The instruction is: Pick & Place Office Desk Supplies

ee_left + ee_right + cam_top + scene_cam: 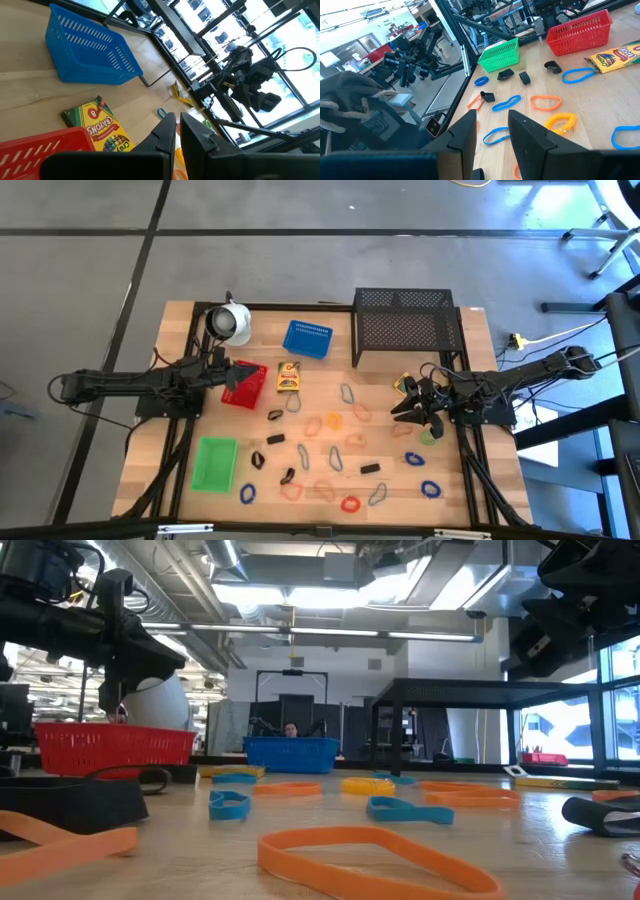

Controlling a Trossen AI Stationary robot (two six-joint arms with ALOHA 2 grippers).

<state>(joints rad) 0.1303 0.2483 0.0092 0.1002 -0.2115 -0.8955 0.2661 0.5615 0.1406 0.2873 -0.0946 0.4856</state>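
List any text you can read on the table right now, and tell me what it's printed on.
"CRAYONS": on the yellow crayon box, beside the red tray, left wrist view.
"8": in a red circle on that same box.
Smaller print on the box: too blurred to read.
Nothing readable on the blue tray, the bands or the clips.
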